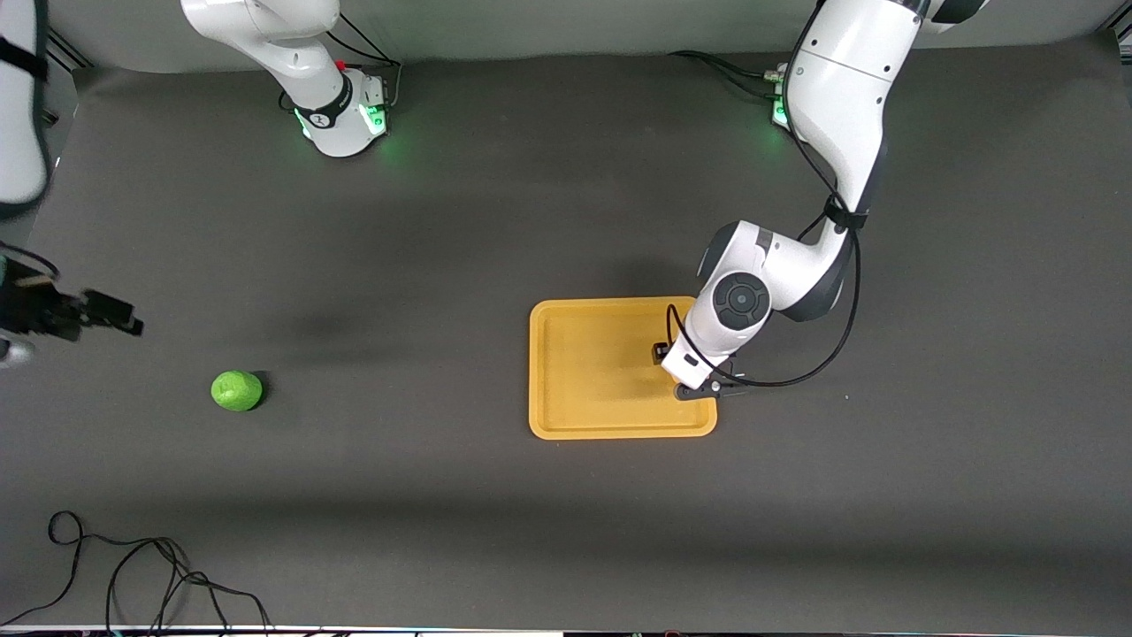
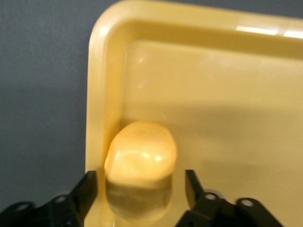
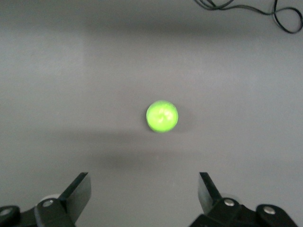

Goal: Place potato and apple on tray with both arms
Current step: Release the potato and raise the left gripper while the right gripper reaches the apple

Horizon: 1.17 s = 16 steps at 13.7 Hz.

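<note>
The yellow-tan potato [image 2: 140, 156] lies in the orange-yellow tray [image 2: 213, 94], close against the rim near a corner. My left gripper [image 2: 140, 174] is open around it, with a gap between each finger and the potato. In the front view the left gripper [image 1: 685, 367] hangs low over the tray [image 1: 584, 372] at its end toward the left arm, and the wrist hides the potato. The green apple [image 1: 237, 390] sits on the bare table toward the right arm's end. My right gripper [image 1: 110, 314] is up over that end of the table, open and empty, with the apple [image 3: 162, 116] ahead of its fingers [image 3: 80, 189].
Loose black cables [image 1: 133, 575] lie by the table edge nearest the front camera at the right arm's end, and show as cables [image 3: 246, 9] in the right wrist view. The arm bases [image 1: 340, 115] stand along the edge farthest from the camera.
</note>
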Each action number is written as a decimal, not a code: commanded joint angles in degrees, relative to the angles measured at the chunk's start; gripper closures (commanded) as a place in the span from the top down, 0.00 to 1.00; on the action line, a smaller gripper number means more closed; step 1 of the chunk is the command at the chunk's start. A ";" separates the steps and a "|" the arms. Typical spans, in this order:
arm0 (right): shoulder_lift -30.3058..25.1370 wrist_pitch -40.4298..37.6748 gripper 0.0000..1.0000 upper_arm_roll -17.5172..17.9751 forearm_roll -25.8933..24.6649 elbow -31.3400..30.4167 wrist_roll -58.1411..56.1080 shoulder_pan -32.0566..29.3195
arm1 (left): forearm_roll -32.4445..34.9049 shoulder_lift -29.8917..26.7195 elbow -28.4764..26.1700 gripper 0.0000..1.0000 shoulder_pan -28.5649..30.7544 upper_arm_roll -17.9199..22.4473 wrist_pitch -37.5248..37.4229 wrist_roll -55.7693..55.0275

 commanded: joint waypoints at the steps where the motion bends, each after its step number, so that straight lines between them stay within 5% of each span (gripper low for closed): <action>1: 2.12 10.22 1.00 -0.48 1.34 -6.09 -1.65 0.32 | 0.95 -2.05 2.29 1.00 0.17 0.52 -1.28 -2.83; 3: 4.48 20.50 1.00 -0.39 1.34 -11.38 -2.79 0.32 | 1.04 -8.53 2.03 1.00 1.83 0.88 -6.18 -2.76; 7: 14.41 30.81 1.00 0.31 7.56 -11.49 -6.55 0.41 | 3.65 -19.36 1.94 1.00 6.85 1.05 -14.51 5.22; 9: 17.14 31.62 1.00 0.40 11.34 -11.31 -8.33 0.59 | 10.33 -24.37 1.42 1.00 9.74 1.40 -21.47 9.62; 16: 23.83 33.21 0.95 0.75 11.97 -9.99 -9.21 0.50 | 10.97 -37.22 -8.25 1.00 20.02 1.76 -25.35 28.33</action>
